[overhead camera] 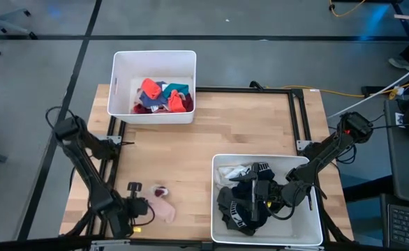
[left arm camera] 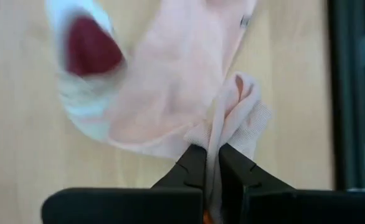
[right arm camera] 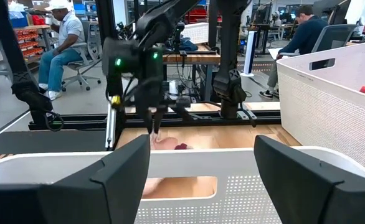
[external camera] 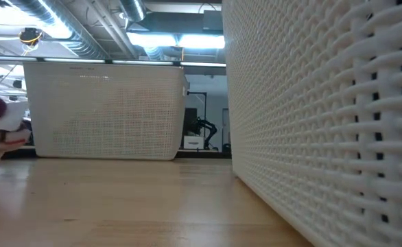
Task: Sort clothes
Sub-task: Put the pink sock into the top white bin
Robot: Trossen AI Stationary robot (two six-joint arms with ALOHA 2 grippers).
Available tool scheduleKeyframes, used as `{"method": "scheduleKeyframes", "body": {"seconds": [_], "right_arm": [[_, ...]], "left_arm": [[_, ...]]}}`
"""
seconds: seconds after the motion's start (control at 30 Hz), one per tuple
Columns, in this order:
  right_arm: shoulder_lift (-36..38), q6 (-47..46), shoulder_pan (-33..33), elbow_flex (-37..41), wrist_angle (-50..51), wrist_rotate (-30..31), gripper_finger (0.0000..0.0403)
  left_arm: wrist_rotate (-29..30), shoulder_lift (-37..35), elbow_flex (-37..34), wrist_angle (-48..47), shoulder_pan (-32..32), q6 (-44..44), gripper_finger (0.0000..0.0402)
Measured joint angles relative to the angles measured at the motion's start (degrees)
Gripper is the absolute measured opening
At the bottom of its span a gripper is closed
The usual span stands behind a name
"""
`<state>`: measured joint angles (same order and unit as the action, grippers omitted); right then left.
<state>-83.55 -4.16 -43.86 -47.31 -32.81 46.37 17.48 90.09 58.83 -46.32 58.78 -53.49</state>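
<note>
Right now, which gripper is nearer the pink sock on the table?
Left. The left gripper is shut on the pink sock at the table's front-left. The right gripper hangs open over the dark clothes in the front-right bin.

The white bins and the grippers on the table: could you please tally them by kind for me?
White bins: 2, the far bin with bright clothes and the near bin with dark clothes.
Grippers: 2, the left gripper pinching the pink sock and the right gripper over the near bin.
Total: 4.
</note>
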Motion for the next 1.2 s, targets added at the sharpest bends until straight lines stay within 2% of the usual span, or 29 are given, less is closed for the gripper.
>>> {"method": "scheduleKeyframes", "body": {"seconds": [0.33, 0.57, 0.83, 1.07, 1.2], "right_arm": [[0.0, 0.0, 0.0, 0.0, 0.3, 0.0, 0.0288], [0.0, 0.0, 0.0, 0.0, 0.5, 0.0, 0.0288], [0.0, 0.0, 0.0, 0.0, 1.3, 0.0, 0.0288], [0.0, 0.0, 0.0, 0.0, 1.7, 0.0, 0.0288], [0.0, 0.0, 0.0, 0.0, 1.7, 0.0, 0.0288]], "left_arm": [[10.3, -15.2, 0.1, 0.3, -6.5, 8.6, 0.0005], [17.8, -25.7, 0.1, 0.7, -13.7, 16.5, 0.0008], [27.8, -35.7, 0.2, 10.4, -24.9, 36.2, 0.0011], [38.0, -41.0, 0.2, 16.4, -37.1, 54.2, 0.0009], [39.0, -42.4, 0.2, 20.8, -45.9, 62.5, 0.0017]]}}
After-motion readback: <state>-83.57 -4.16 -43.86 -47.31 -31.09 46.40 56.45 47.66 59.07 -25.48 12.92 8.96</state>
